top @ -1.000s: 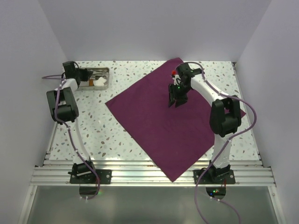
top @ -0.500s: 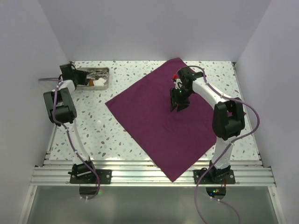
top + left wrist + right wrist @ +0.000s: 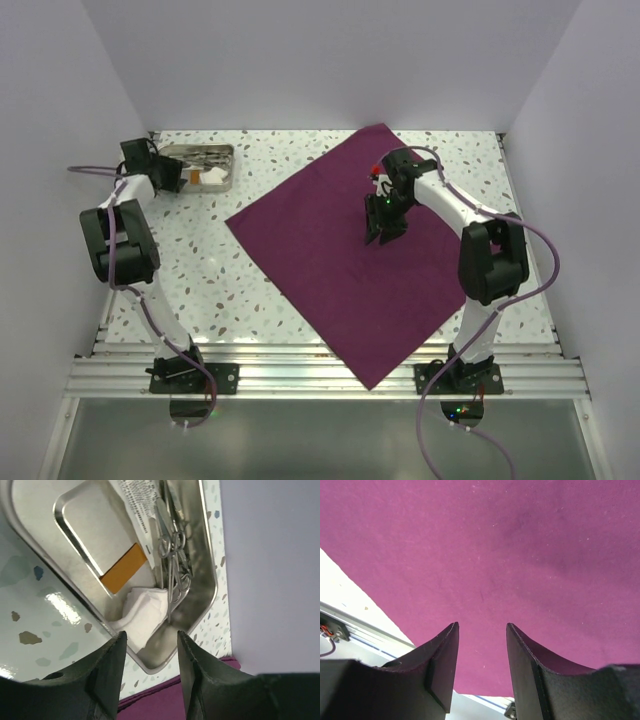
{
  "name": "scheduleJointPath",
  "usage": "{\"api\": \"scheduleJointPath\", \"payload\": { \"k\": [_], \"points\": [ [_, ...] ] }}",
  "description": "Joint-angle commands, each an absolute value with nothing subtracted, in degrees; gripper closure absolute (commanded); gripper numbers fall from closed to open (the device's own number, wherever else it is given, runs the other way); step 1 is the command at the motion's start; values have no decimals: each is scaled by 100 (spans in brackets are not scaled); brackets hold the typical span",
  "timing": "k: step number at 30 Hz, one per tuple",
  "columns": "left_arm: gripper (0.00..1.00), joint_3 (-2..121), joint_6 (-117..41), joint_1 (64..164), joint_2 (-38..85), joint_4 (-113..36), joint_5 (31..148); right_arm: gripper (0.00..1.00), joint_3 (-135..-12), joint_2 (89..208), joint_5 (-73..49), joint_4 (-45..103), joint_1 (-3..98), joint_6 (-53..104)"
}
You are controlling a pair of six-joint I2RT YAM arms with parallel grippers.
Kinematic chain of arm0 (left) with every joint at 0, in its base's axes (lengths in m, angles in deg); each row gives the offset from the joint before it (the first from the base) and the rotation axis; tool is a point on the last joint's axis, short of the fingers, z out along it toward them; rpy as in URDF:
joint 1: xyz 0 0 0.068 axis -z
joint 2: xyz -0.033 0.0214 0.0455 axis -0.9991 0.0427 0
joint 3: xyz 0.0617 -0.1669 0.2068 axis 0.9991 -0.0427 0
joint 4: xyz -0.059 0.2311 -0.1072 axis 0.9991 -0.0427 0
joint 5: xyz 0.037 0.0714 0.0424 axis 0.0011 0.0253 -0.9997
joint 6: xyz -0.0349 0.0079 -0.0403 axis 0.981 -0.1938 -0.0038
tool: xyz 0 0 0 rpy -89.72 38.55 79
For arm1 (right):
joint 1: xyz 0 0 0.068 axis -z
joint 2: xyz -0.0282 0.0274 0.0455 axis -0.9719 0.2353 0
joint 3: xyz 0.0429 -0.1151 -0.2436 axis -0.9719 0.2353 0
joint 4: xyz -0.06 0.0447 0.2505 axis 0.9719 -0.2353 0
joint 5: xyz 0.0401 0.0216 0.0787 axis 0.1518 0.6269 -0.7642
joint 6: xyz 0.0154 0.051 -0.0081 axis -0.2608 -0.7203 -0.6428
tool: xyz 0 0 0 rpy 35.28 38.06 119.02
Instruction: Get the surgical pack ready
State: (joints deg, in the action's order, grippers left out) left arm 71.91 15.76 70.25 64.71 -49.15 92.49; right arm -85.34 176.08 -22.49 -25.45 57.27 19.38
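Cloth (image 3: 320, 265): lay flat and unfolded on the table (image 3: 200, 285), set as a diamond, right of centre. Its near corner lay over the front rails.
Risk, cloth: my guess was that a pinch mid-sheet would bunch it or drag it crooked. With that corner already off the table, a pull toward me could slide it off.
Risk, tray: scissors (image 3: 172, 560) lay tangled beside a white pad (image 3: 145, 612) in the tray (image 3: 212, 595). A grab there could lift several at once or clip the rim and shove the tray.
Left gripper (image 3: 151, 639): my fingers stood moderately apart and held nothing. It hung over the tray's near end, clear of the contents.
Right gripper (image 3: 481, 629): same moderate gap, also empty. It pointed down over the cloth's middle, close above it. There was no contact.
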Motion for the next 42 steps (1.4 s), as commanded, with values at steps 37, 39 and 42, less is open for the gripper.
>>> {"api": "scheduleJointPath", "payload": {
  "k": [37, 39, 42],
  "points": [
    [100, 7770, 958, 7454, 6175, -6802, 9304, 53, -8742, 17220, -2389, -2334, 5740, 1829],
    [100, 7550, 879, 7568, 5902, -6839, 9305, 53, -8672, 17079, -2459, -2307, 5740, 1794],
    [100, 7303, 528, 7946, 5479, -7049, 9261, 53, -8531, 16780, -2556, -2298, 5749, 1759]
  ]
}}
